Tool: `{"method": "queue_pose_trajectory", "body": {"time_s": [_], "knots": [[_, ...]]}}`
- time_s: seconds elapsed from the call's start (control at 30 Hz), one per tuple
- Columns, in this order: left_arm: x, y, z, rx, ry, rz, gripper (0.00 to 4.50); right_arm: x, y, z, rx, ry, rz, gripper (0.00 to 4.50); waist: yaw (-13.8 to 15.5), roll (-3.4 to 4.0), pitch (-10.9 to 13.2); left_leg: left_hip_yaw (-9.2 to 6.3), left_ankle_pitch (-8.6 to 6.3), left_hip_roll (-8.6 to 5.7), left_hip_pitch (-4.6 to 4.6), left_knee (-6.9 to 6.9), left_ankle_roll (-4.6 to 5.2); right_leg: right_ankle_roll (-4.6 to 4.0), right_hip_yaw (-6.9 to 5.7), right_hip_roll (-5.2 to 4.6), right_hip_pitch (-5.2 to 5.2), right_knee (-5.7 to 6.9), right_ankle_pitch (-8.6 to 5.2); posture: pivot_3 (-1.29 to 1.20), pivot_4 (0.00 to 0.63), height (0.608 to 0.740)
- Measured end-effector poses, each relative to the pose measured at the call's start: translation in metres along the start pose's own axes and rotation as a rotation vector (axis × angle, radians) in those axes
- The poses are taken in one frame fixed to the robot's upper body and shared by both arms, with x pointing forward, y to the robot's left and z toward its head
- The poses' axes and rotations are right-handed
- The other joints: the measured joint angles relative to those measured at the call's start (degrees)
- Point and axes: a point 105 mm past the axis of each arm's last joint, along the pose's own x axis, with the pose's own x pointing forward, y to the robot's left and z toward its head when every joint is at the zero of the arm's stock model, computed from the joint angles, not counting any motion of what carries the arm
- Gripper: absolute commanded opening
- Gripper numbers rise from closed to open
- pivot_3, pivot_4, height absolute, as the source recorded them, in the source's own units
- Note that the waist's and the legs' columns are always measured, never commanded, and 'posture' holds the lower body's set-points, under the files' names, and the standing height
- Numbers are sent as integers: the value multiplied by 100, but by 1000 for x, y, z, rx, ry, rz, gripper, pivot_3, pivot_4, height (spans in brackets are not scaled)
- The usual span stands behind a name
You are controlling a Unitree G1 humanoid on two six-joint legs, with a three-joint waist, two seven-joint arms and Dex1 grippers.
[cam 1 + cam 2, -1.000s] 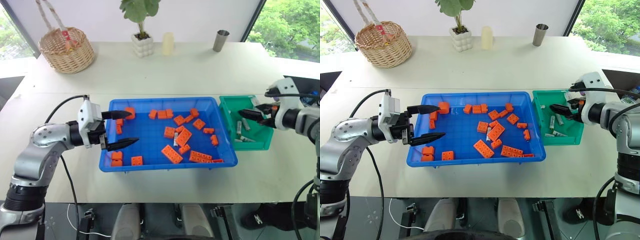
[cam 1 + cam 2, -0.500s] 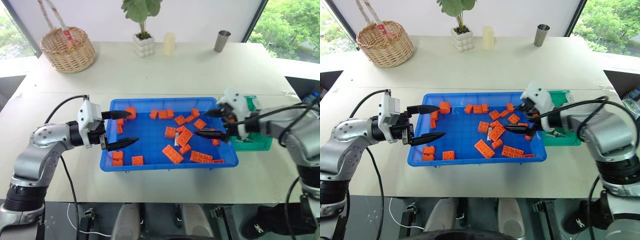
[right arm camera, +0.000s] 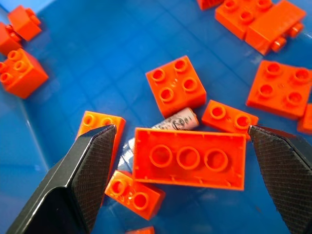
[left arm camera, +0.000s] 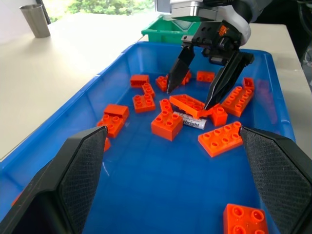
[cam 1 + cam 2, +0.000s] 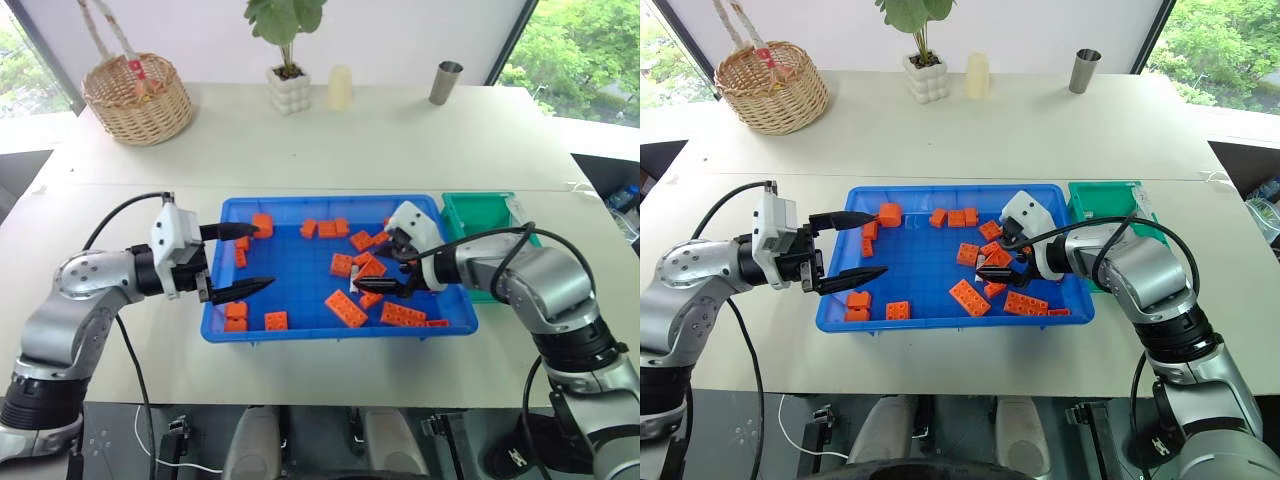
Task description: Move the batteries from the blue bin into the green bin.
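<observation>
Battery under the right gripper's spread fingers

Battery (image 3: 173, 120) lies on the blue bin (image 5: 300, 325) floor, half hidden under a long orange brick (image 3: 189, 158), between the right gripper's (image 4: 199, 92) two wide-apart fingertips, untouched. The left gripper (image 5: 243, 260), fingers also apart and empty, hovers over the bin's left end. The green bin (image 5: 478, 214) stands just beside the blue one.

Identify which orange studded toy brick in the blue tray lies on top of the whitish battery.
It is the long flat orange brick between the open right gripper's fingers, showing three hollow tubes underneath. It alone covers part of the whitish cylindrical battery; the neighbouring bricks only lie beside it.
</observation>
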Motion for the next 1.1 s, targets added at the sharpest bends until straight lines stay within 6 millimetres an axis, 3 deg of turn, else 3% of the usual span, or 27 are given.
{"method": "queue_pose_trajectory", "body": {"time_s": [0.17,0.43,0.53,0.57,0.7,0.8,0.9,1.0,1.1], "knots": [[-1,1,0,0,0,8,4500,3,-5,-17,10,43,-29,4454,1,0,0,1,0,-1,0,0,0,6,0,0,0,0,3,0,150,736],[-1,1,2,6,-3,10,4500,3,-2,-21,14,46,-27,4454,-1,-1,0,0,0,-1,1,0,0,10,0,2,1,1,6,0,150,736],[0,2,3,13,-6,9,4500,4,-4,-21,12,39,-35,3637,0,-1,-1,1,0,-1,1,0,0,10,0,2,1,2,6,0,150,736],[0,3,4,14,-7,9,4500,4,-4,-20,10,34,-34,3179,1,-1,-1,1,0,-1,1,0,0,10,0,2,1,2,6,0,150,736],[0,3,4,14,-8,10,4500,4,-4,-18,5,30,-36,3128,0,-1,-1,1,0,-1,1,1,0,12,0,2,1,2,7,0,150,736],[0,3,4,15,-9,11,4500,3,-6,-4,-21,0,-43,3128,-13,-1,-1,1,0,-1,1,1,0,12,0,2,0,3,7,0,150,736],[1,5,7,22,-16,12,4500,10,0,26,-63,-91,-20,3128,-26,-1,-1,-1,0,1,2,0,0,15,0,10,-1,8,8,0,150,736],[2,6,8,24,-23,11,4500,26,18,55,-97,-166,50,3128,-27,-1,-1,-1,1,1,3,0,0,16,-1,11,-4,19,9,0,150,736],[5,6,9,25,-30,5,4500,47,40,65,-140,-163,125,3128,-6,-1,-1,1,1,-1,4,1,-1,16,-2,8,-4,36,9,0,150,736]]}}
